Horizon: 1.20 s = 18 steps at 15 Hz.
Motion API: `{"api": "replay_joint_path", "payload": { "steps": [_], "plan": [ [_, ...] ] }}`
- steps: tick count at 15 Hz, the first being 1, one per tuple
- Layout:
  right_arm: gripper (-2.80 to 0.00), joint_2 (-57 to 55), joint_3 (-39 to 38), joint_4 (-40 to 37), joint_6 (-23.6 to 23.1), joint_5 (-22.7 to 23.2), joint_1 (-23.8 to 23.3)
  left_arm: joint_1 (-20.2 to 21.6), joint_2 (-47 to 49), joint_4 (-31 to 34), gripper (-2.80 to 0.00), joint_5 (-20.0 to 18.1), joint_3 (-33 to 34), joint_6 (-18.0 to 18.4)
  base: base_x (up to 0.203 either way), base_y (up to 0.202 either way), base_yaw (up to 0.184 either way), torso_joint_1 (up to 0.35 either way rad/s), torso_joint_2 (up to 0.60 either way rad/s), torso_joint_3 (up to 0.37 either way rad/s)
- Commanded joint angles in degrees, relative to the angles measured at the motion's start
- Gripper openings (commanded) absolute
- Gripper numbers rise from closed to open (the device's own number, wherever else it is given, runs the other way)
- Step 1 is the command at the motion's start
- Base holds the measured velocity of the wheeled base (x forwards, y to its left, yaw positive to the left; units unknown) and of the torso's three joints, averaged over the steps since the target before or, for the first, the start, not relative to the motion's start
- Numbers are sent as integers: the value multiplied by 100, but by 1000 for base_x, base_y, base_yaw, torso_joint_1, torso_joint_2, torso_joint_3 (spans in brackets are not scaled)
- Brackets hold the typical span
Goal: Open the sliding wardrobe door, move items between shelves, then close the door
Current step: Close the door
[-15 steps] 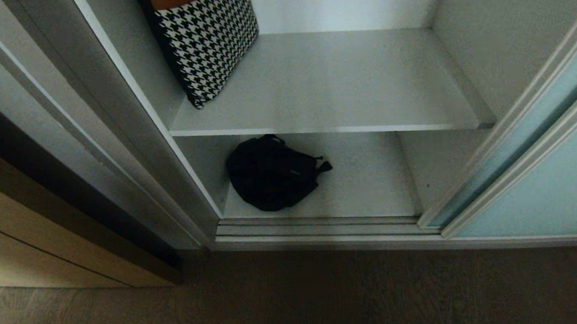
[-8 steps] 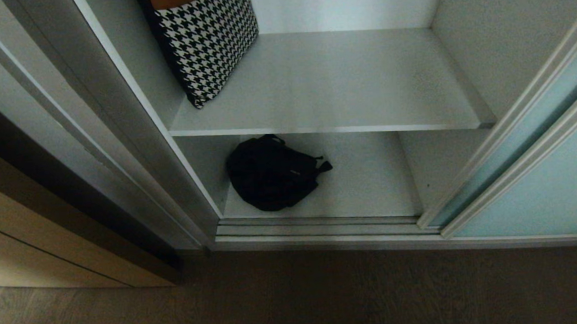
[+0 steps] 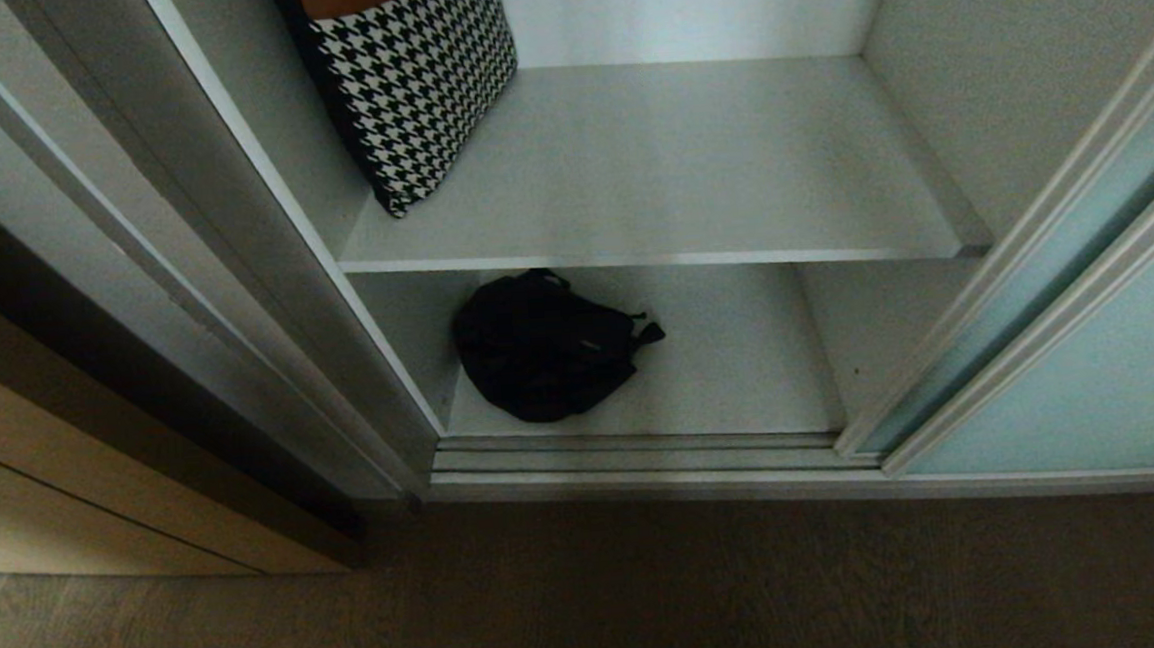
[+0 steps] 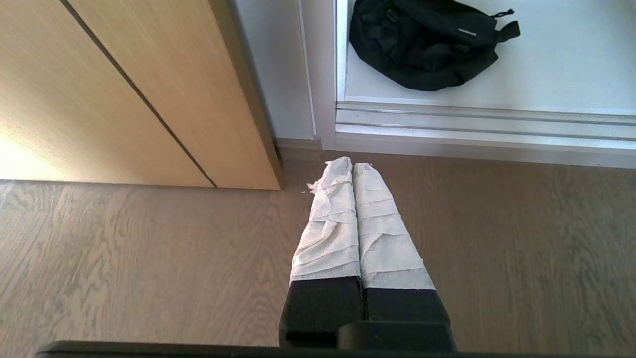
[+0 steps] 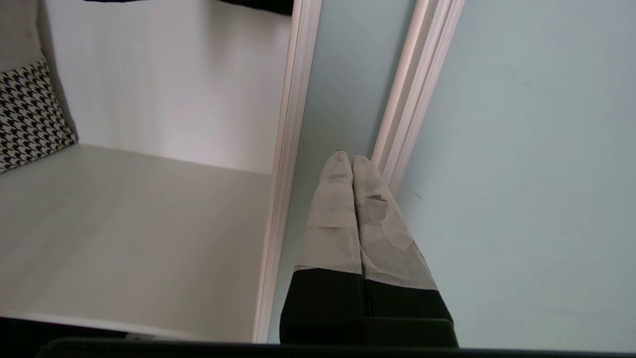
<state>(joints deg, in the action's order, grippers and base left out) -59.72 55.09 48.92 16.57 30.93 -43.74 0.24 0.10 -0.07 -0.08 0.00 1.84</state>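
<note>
Wardrobe open, my right gripper pointing at the door frame.

Frosted pale blue-green glass sliding door (image 3: 1121,371) sitting at the right; white-grey shelf boards (image 3: 668,168) carrying a houndstooth bag (image 3: 412,84) above, a black fabric pack (image 3: 543,346) below. Right gripper (image 5: 352,160) pressed closed, empty, near the silver frame; left gripper (image 4: 354,166) closed over wooden floor (image 4: 149,258). Risk: closed tips skidding off the frame, jamming the door.

Left claw (image 4: 354,164): black base, fingers wrapped in creased white tape. Right claw (image 5: 346,158): same, greyer tape torn.
</note>
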Motion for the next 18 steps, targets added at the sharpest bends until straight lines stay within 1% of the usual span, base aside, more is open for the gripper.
{"api": "replay_joint_path", "payload": {
  "steps": [1,3,6,11,15,18],
  "plan": [
    [-280,-293,-135,487,209,27,8,2,8,-2,-280,-1,0,0,0,0,0,0,0,0],
    [-280,-397,-55,788,523,43,1,2,8,-2,-280,-1,0,0,0,0,0,0,0,0],
    [-280,-502,25,890,550,-18,-307,2,8,-2,-280,-1,0,0,0,0,0,0,0,0],
    [-280,-806,78,882,567,-34,-606,2,8,-2,-280,-1,0,0,0,0,0,0,0,0],
    [-280,-1157,142,885,558,-25,-610,2,8,-2,-280,-1,0,0,0,0,0,0,0,0],
    [-280,-1332,290,843,542,-31,-423,2,8,-2,-280,-1,0,0,0,0,0,0,0,0]
  ]
}}
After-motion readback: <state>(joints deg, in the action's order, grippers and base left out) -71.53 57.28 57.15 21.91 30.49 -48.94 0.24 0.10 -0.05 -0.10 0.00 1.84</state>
